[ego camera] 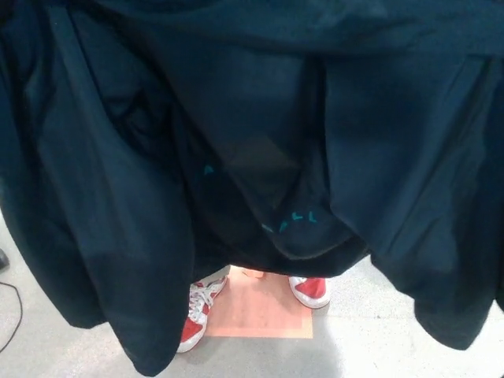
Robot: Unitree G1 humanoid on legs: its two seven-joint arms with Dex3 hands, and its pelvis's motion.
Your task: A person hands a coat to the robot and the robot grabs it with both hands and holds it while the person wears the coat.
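A dark navy coat (252,142) hangs spread open across almost the whole head view, outer side toward me, with small teal lettering (291,220) low in the middle. Its two sleeves droop at the left and the right. Below the hem I see a person's red and white sneakers (197,315) standing on the floor. Neither of my hands shows; the top edge of the coat is out of the picture.
An orange square mat (260,311) lies on the grey floor under the person's feet. A thin black cable (9,315) runs along the floor at the far left edge.
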